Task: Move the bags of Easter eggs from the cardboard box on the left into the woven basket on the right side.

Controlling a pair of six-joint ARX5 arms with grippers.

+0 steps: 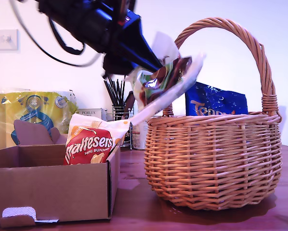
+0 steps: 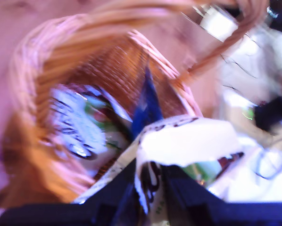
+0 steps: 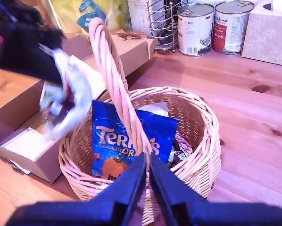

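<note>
My first gripper [image 1: 155,66] reaches down from the exterior view's upper left, shut on a white-green bag of Easter eggs [image 1: 163,79] that hangs over the woven basket's [image 1: 211,159] rim on the side toward the box. In the blurred first wrist view the same bag [image 2: 188,141] sits in my first gripper [image 2: 150,186] above the basket [image 2: 32,70]. A blue Terry's bag [image 3: 127,136] stands inside the basket [image 3: 202,122]. A Maltesers bag [image 1: 91,142] leans in the cardboard box [image 1: 47,192]. My second gripper [image 3: 146,181] hovers above the basket, shut, nothing seen between its fingers.
A yellow kitchen towel pack [image 1: 33,113] and a wire utensil holder [image 1: 116,103] stand behind the box. Two cans [image 3: 195,28] and a tissue box [image 3: 268,30] sit at the back of the wooden table [image 3: 254,117]. The basket's tall handle [image 1: 240,33] arches overhead.
</note>
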